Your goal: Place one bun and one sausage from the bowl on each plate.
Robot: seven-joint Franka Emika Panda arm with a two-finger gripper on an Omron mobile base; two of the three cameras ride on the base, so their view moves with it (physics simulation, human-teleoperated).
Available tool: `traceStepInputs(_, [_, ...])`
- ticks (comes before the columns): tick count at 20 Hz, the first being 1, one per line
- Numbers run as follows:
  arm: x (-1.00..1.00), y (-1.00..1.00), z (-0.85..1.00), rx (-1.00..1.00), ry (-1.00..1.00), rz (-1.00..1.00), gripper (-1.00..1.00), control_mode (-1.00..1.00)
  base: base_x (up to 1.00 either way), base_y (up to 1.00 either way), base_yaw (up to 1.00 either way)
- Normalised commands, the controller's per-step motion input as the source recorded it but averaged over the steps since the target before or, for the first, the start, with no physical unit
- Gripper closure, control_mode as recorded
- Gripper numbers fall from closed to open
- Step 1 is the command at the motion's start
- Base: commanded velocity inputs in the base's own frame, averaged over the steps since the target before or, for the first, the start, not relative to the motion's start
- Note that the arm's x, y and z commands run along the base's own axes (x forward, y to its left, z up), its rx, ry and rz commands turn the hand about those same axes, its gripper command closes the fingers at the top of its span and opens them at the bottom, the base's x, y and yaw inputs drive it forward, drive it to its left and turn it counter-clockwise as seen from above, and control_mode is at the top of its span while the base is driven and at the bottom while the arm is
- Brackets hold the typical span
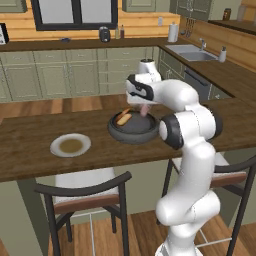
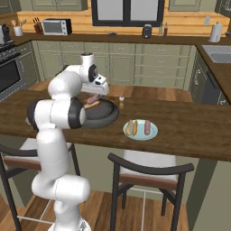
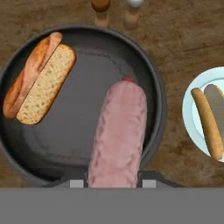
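Tool (image 3: pixel 113 183) pointing straight down over the bowl (image 3: pixel 155 83), jaws clamped on a pink sausage (image 3: pixel 118 131) hanging lengthwise above the bowl's floor. Arm folded forward over the wooden surface (image 1: pixel 30 145). One bun (image 3: pixel 37 81) lies in the bowl; a blue plate (image 2: pixel 151 134) beside it carries a bun and sausage, and a white plate (image 1: pixel 56 147) sits apart.

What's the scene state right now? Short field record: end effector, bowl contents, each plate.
end effector: shut on the sausage, above the bowl
bowl contents: one bun by the rim
light blue plate: holds a bun and a sausage
white plate: holds neither bun nor sausage, brownish centre
shakers: two on the counter, just beyond the bowl
remaining: judging by this, white plate needs a bun and a sausage
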Motion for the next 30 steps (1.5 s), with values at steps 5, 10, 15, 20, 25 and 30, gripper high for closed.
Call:
traceStepInputs(5, [-0.96, -0.13, 0.0, 0.0, -0.08, 0.24, 1.0, -1.0, 0.0, 0.0, 0.0])
traceStepInputs(10, [-0.62, 0.01, 0.01, 0.0, -0.01, 0.22, 1.0, -1.0, 0.0, 0.0, 0.0])
traceStepInputs(15, [-0.04, 0.57, 0.06, 0.0, 0.0, 0.11, 1.0, -1.0, 0.0, 0.0, 0.0])
traceStepInputs(20, [0.01, 0.98, 0.03, 0.0, 0.02, 0.18, 1.0, -1.0, 0.0, 0.0, 0.0])
traceStepInputs(25, [0.05, 1.0, 0.1, 0.0, 0.08, 0.17, 1.0, -1.0, 0.0, 0.0, 0.0])
traceStepInputs(30, [0.03, 0.93, 0.01, 0.0, 0.1, 0.16, 1.0, -1.0, 0.0, 0.0, 0.0])
